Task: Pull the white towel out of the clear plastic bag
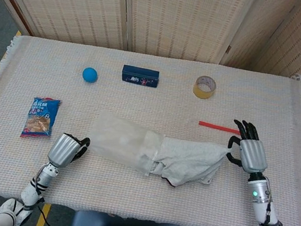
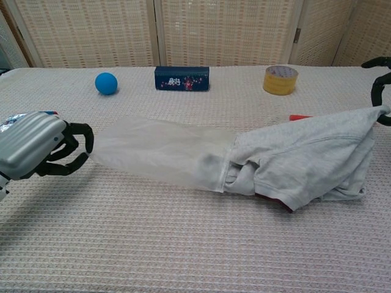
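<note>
The clear plastic bag [image 1: 120, 141] [image 2: 156, 151] lies stretched out on the table, its closed end pinched by my left hand [image 1: 66, 149] [image 2: 38, 145] at the left. The white towel [image 1: 192, 160] [image 2: 311, 160] is mostly outside the bag's mouth, with only its left end still inside. My right hand [image 1: 246, 151] [image 2: 382, 88] pinches the towel's right corner and holds it slightly lifted, far to the right.
A blue ball [image 1: 90, 74], a dark blue box [image 1: 140, 76] and a tape roll [image 1: 204, 87] stand along the back. A snack packet [image 1: 41, 117] lies at the left and a red stick [image 1: 218, 127] near the towel. The table's front edge is well away from both hands.
</note>
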Available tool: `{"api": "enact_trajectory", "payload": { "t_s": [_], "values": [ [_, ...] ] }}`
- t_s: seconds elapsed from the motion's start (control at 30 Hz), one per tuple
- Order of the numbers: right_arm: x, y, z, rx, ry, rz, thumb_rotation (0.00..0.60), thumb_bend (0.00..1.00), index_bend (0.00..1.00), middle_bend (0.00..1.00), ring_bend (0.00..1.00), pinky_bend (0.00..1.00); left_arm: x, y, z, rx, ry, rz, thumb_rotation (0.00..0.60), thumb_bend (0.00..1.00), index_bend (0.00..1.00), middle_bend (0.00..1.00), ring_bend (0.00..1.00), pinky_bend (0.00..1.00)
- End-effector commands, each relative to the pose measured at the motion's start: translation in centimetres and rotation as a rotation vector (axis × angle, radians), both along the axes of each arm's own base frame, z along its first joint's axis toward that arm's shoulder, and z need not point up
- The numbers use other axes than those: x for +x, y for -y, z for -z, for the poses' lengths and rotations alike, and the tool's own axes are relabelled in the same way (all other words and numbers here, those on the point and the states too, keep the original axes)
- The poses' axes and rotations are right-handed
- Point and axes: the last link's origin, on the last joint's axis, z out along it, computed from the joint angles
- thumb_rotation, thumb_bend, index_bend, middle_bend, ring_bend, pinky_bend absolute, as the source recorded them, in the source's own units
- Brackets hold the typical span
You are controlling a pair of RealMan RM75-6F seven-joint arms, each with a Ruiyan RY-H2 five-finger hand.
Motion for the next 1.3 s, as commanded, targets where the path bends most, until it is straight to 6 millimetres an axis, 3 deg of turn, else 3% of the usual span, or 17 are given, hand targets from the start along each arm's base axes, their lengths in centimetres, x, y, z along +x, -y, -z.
{"api": "enact_trajectory", "payload": {
  "t_s": [0.03, 0.37, 0.5, 0.53, 0.6, 0.63, 0.67, 0.73, 0.87, 0.93, 1.0, 1.07, 1.13, 1.23, 1.3],
  "values": [
    [-1.0, 0.2, -1.1, -0.026, -0.024, 0.025, 0.600, 0.38, 0.67, 0.08, 0.00, 0.00, -0.9, 0.1, -0.6, 0.011, -0.016, -0.017, 0.600, 0.60, 0.76, 1.00, 1.00, 1.00],
    [-4.4, 0.7, -4.9, -0.132, -0.079, 0.126, 0.600, 0.38, 0.67, 0.08, 0.00, 0.00, -4.3, 0.7, -3.6, 0.068, -0.047, -0.095, 0.600, 0.59, 0.76, 1.00, 1.00, 1.00],
    [-4.9, 0.7, -4.6, -0.103, -0.064, 0.148, 0.600, 0.38, 0.65, 0.08, 0.00, 0.00, -4.7, 1.2, -3.6, 0.055, -0.048, -0.097, 0.600, 0.55, 0.72, 1.00, 1.00, 1.00],
    [-4.9, 0.6, -4.5, -0.087, -0.060, 0.145, 0.600, 0.37, 0.61, 0.07, 0.00, 0.00, -4.6, 1.3, -3.5, 0.050, -0.049, -0.093, 0.600, 0.51, 0.67, 1.00, 1.00, 1.00],
    [-4.9, 0.3, -3.9, -0.046, -0.050, 0.139, 0.600, 0.33, 0.40, 0.03, 0.00, 0.00, -4.3, 1.4, -3.1, 0.042, -0.052, -0.087, 0.600, 0.41, 0.51, 1.00, 1.00, 1.00],
    [-4.7, 0.1, -3.7, -0.024, -0.039, 0.137, 0.600, 0.30, 0.21, 0.01, 0.00, 0.00, -4.1, 1.4, -2.8, 0.034, -0.048, -0.088, 0.600, 0.34, 0.41, 1.00, 1.00, 1.00],
    [-4.6, 0.0, -3.6, -0.014, -0.031, 0.134, 0.600, 0.28, 0.08, 0.00, 0.00, 0.00, -4.0, 1.4, -2.6, 0.029, -0.044, -0.090, 0.600, 0.29, 0.32, 1.00, 1.00, 1.00],
    [-4.2, -0.3, -3.5, 0.004, -0.025, 0.122, 0.600, 0.24, 0.00, 0.00, 0.00, 0.00, -3.7, 1.4, -2.4, 0.022, -0.039, -0.093, 0.600, 0.19, 0.15, 1.00, 1.00, 1.00],
    [-3.1, -1.4, -4.2, 0.016, -0.042, 0.086, 0.600, 0.14, 0.00, 0.00, 0.00, 0.00, -3.4, 1.7, -2.7, 0.008, -0.021, -0.099, 0.600, 0.13, 0.02, 0.98, 0.97, 1.00],
    [-2.5, -2.1, -4.7, 0.021, -0.064, 0.069, 0.600, 0.11, 0.00, 0.00, 0.00, 0.00, -3.5, 1.9, -3.1, -0.003, -0.009, -0.111, 0.600, 0.13, 0.01, 0.92, 0.92, 1.00],
    [-1.7, -3.2, -5.3, 0.030, -0.100, 0.056, 0.600, 0.11, 0.00, 0.00, 0.00, 0.00, -3.7, 2.3, -3.8, -0.024, 0.004, -0.139, 0.600, 0.13, 0.01, 0.81, 0.79, 0.93],
    [-1.0, -4.5, -6.0, 0.037, -0.148, 0.060, 0.600, 0.11, 0.00, 0.00, 0.00, 0.00, -4.0, 2.8, -4.7, -0.068, -0.008, -0.192, 0.600, 0.15, 0.01, 0.67, 0.64, 0.77],
    [-0.3, -5.9, -6.6, 0.038, -0.187, 0.068, 0.600, 0.11, 0.00, 0.00, 0.00, 0.00, -3.9, 3.4, -6.1, -0.129, -0.011, -0.254, 0.600, 0.17, 0.03, 0.51, 0.45, 0.54],
    [0.4, -7.8, -7.0, 0.034, -0.236, 0.089, 0.600, 0.11, 0.00, 0.00, 0.00, 0.00, -3.5, 4.3, -8.7, -0.202, -0.003, -0.342, 0.600, 0.18, 0.09, 0.34, 0.25, 0.34],
    [0.7, -9.3, -7.0, 0.030, -0.263, 0.106, 0.600, 0.11, 0.00, 0.00, 0.00, 0.00, -3.3, 5.1, -11.0, -0.206, 0.016, -0.394, 0.600, 0.18, 0.12, 0.28, 0.18, 0.28]
  ]
}}
